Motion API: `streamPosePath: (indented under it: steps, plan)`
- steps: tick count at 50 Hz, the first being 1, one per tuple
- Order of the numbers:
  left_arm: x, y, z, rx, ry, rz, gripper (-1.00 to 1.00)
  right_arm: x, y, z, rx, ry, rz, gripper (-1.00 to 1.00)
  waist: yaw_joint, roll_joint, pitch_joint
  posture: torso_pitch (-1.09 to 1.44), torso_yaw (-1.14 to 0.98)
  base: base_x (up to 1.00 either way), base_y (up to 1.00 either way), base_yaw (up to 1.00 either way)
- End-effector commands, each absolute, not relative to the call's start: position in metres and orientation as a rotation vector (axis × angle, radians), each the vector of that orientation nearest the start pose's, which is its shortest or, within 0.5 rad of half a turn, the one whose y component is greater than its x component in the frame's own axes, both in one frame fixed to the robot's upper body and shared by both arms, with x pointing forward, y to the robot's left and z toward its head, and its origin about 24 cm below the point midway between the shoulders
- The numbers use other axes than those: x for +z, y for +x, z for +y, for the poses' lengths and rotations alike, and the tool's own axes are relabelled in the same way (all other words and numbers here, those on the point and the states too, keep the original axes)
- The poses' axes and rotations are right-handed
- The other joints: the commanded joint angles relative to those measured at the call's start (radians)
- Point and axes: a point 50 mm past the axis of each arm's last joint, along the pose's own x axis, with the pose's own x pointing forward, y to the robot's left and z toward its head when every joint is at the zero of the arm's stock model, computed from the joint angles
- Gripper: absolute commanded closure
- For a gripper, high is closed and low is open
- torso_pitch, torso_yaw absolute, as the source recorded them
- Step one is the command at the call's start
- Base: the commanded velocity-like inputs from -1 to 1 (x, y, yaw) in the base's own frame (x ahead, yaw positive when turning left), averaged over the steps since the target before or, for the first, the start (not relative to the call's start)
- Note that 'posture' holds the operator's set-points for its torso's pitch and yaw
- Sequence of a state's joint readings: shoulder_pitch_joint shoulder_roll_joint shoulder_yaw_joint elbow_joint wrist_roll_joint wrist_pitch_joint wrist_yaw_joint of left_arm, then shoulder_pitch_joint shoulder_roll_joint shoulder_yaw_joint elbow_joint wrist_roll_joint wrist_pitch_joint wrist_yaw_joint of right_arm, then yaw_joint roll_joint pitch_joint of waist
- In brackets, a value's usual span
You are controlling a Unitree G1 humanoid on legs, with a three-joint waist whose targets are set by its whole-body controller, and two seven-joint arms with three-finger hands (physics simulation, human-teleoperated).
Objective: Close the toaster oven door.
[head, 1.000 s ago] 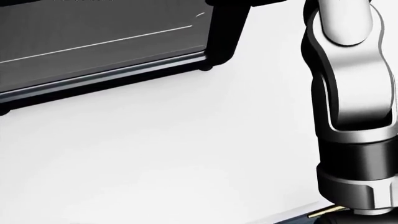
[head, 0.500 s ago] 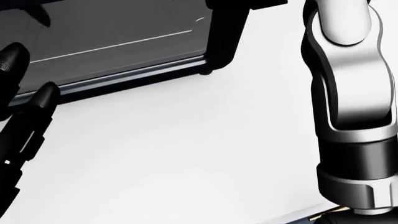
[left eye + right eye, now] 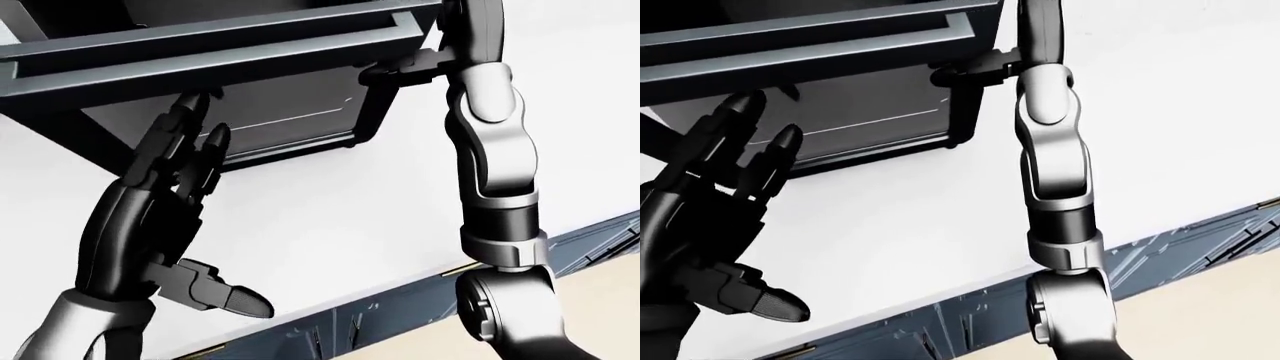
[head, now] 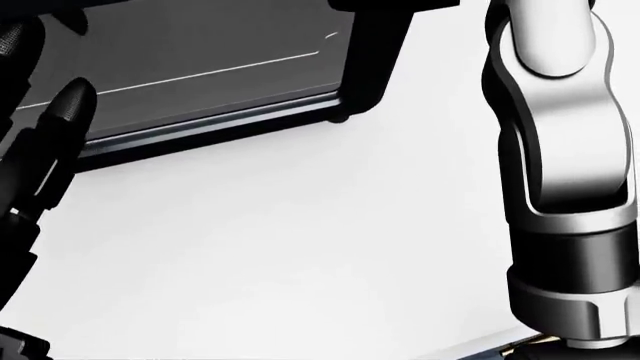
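Door (image 3: 200, 56) of the toaster oven hangs open just above your left hand (image 3: 150, 217), whose fingers (image 3: 185, 150) are spread and empty, while your right hand is hidden.

I read this as a kitchen, simulator-rendered. A dark toaster oven (image 3: 240, 112) with its door (image 3: 220, 45) hanging open sits toward the far edge of a plain white counter (image 3: 330, 217), which fills most of each view. Along the counter's near edge I see dark blue-grey cabinet fronts (image 3: 1180, 247), with pale flooring (image 3: 600, 300) below at lower right.
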State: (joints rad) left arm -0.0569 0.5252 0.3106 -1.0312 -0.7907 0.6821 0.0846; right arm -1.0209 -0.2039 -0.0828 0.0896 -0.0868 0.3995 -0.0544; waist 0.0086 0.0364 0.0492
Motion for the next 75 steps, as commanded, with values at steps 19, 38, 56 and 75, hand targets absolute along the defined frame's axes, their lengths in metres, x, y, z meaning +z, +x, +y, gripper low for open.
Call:
streamPosePath:
  steps: [19,38,56,75]
  plan:
    - [0.252,0.188,0.176,-0.301,0.105,-0.442,-1.0,0.335,0.345,-0.131,-0.04,-0.213,-0.637,-1.0,-0.001,-0.005,-0.021,0.0,0.0,0.0,0.0,0.0]
    - [0.287,0.199,0.181,-0.296,0.105,-0.492,-1.0,0.331,0.345,-0.133,-0.048,-0.213,-0.632,-1.0,-0.003,-0.011,-0.018,0.0,0.0,0.0,0.0,0.0]
    - [0.315,0.198,0.178,-0.319,0.1,-0.507,-1.0,0.335,0.345,-0.132,-0.046,-0.215,-0.637,-1.0,-0.004,-0.01,-0.011,0.0,0.0,0.0,0.0,0.0]
    - [0.329,0.217,0.185,-0.307,0.102,-0.491,-1.0,0.334,0.346,-0.132,-0.048,-0.214,-0.636,-1.0,-0.004,-0.007,-0.007,0.0,0.0,0.0,0.0,0.0]
